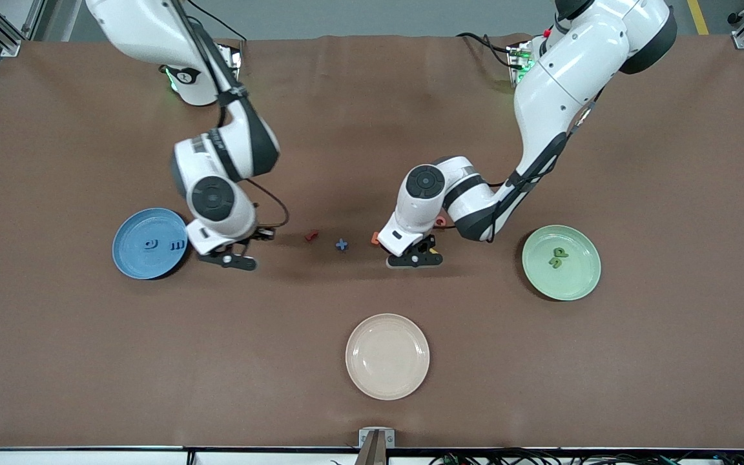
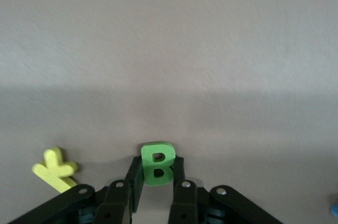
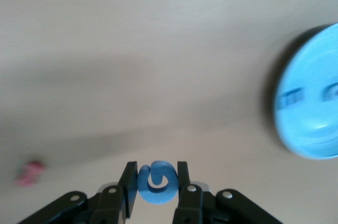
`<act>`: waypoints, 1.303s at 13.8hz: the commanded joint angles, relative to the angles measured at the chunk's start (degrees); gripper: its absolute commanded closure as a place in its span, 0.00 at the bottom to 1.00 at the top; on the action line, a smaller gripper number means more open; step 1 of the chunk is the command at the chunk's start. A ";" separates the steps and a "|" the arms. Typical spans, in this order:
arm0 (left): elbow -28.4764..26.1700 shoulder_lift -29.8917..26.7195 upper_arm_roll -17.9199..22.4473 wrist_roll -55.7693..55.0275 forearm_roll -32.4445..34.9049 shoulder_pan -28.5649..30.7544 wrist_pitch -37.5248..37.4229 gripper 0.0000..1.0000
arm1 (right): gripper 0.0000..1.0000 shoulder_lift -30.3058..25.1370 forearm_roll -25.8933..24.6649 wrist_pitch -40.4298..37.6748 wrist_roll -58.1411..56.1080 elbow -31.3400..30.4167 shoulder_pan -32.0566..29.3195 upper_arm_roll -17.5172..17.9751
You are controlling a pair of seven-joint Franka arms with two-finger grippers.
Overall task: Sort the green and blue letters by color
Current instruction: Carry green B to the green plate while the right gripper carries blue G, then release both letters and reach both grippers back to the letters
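While both arms carry a piece, the nearest thing to the front cam is the cream plate (image 1: 387, 356), bare, alone near the table's (image 1: 372, 97) front edge, w/ open cloth all round it.

Farther from the cam, the blue plate (image 1: 150, 243) sits toward the right arm's end and the green plate (image 1: 561, 262) toward the left arm's end: one dish per colour, each beside the arm that likely serves it. Blue plate has two blue letters (image 1: 164, 245) on it; green plate has two green letters (image 1: 558, 258).

Right gripper (image 1: 230, 259) hangs just beside the blue plate's rim, fingers pinching a blue letter (image 3: 157, 182), a curled shape, upright betw. the pads. Prob. a short hop to drop it; the rim is the only edge to clear.

Left gripper (image 1: 415, 259) is low over mid-table, fingers pinched on a green B (image 2: 157, 164), which stands upright betw. them. A yellow letter (image 2: 55, 168) lies close beside that gripper; lift looks clear of it. Route to the green plate is bare cloth past the yellow letter.

Betw. the grippers, on the cloth: a blue cross-shaped letter (image 1: 341, 245) not yet sorted, a red letter (image 1: 310, 236) near it, an orange one (image 1: 375, 239) close by the left gripper. Remaining green piece: can't see it.
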 commanded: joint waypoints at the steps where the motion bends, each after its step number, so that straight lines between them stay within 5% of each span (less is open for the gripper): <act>1: -0.73 -6.32 -0.46 -1.23 0.43 2.02 -5.55 1.00 | 1.00 -7.79 -2.95 1.74 -9.28 -9.06 -6.27 0.91; 9: -5.92 -16.26 -8.37 8.32 0.43 21.97 -14.42 1.00 | 0.98 -11.41 -2.95 20.79 -32.16 -24.01 -23.24 1.09; 10: -6.09 -16.44 -8.54 10.96 0.43 23.73 -16.80 1.00 | 0.90 -10.97 -2.95 21.86 -32.35 -24.29 -23.86 1.09; 11: -6.18 -16.79 -8.55 12.90 0.34 25.31 -17.60 1.00 | 0.59 -10.62 -2.86 21.96 -32.35 -24.29 -24.13 1.09; 12: -6.97 -17.14 -8.63 13.79 0.43 26.89 -17.87 1.00 | 0.08 -10.53 -2.77 22.04 -32.35 -24.29 -24.31 1.09; 13: -8.10 -17.67 -8.63 14.67 0.43 28.47 -17.79 1.00 | 0.00 -10.62 -2.51 21.87 -32.26 -24.29 -24.31 1.09; 18: -14.08 -18.03 -8.63 18.45 0.51 34.98 -17.09 0.99 | 0.00 -10.88 -1.98 21.25 -30.77 -23.15 -22.82 1.44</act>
